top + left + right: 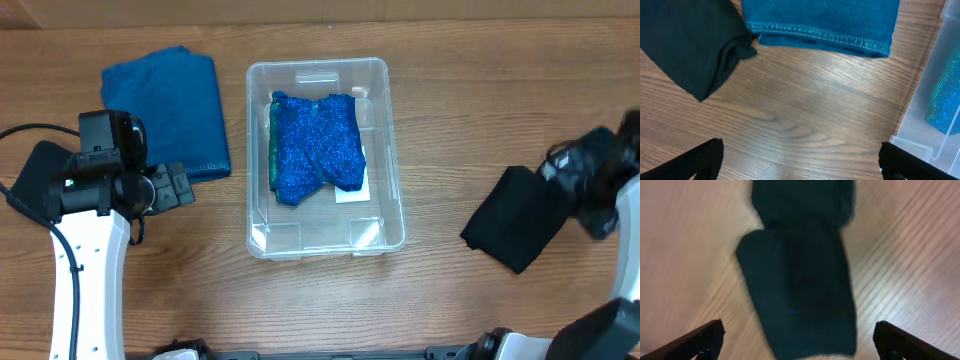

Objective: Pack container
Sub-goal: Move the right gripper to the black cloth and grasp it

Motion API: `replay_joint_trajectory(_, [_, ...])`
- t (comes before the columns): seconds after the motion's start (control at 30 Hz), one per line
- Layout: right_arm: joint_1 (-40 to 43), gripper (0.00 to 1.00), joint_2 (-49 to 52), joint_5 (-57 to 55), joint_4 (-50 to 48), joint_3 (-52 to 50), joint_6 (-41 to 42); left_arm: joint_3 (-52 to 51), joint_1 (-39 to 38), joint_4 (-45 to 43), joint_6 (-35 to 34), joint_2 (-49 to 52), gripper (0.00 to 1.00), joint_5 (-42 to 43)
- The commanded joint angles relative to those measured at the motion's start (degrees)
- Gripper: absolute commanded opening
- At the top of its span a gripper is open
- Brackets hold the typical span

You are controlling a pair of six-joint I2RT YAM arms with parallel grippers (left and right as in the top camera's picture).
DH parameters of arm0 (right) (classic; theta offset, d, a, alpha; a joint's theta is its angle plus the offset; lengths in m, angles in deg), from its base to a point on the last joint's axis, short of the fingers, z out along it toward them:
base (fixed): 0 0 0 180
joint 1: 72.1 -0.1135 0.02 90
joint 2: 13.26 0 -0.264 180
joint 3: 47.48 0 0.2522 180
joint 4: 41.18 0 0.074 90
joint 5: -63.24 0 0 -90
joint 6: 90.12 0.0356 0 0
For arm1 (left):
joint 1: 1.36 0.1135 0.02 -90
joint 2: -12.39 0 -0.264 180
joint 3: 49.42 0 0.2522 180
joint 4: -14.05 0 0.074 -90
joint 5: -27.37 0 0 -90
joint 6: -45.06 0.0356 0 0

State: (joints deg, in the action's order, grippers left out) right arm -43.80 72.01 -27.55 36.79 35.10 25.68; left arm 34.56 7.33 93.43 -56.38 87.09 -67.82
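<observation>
The clear plastic container (pixel 392 200) stands at the table's middle and holds a sparkly blue cloth (pixel 318 145) lying over a green one. Its corner also shows in the left wrist view (pixel 920 125). A folded blue denim cloth (pixel 170 105) lies to its left, and also shows in the left wrist view (pixel 825 20). My left gripper (pixel 175 186) is open and empty over bare wood in front of the denim; its open jaws show in its own view (pixel 800 165). My right gripper (pixel 565 170) is open and blurred, well above a black cloth (pixel 518 230) that lies in the middle of its wrist view (pixel 800 280).
A dark cloth (pixel 35 175) lies at the far left, partly under my left arm, and shows in the left wrist view (pixel 685 45). The wooden table (pixel 450 100) shows bare wood behind and in front of the container.
</observation>
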Motion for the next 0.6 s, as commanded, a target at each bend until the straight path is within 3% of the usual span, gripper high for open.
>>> replay_joint_trajectory(0.0, [6.27,1.00,-1.27,8.33,-10.12,-13.07,-4.20,1.20,0.35,-0.02,1.14,0.04,1.00,-0.55])
replay_joint_trajectory(0.17, [8.11,1.00,-0.63,13.18,-25.68,-25.51,-6.58,1.20,0.35,-0.02,1.14,0.04,1.00,-0.57])
replay_joint_trajectory(0.33, [8.11,0.96,3.10,13.99,-29.29,-26.47,-6.58,1.20,0.35,-0.02,1.14,0.04,1.00,-0.55])
replay_joint_trajectory(0.4, [8.09,0.75,4.48,14.84,-29.53,-26.47,-6.58,1.20,0.35,-0.04,1.14,0.04,1.00,-0.57])
replay_joint_trajectory(0.5, [8.09,0.23,4.48,22.43,-30.34,-26.29,-8.44,1.20,0.35,-0.02,1.16,0.04,1.00,-0.55])
replay_joint_trajectory(0.57, [8.09,0.13,4.26,32.06,-29.73,-24.85,-11.58,1.20,0.35,-0.02,1.16,0.04,1.00,-0.55])
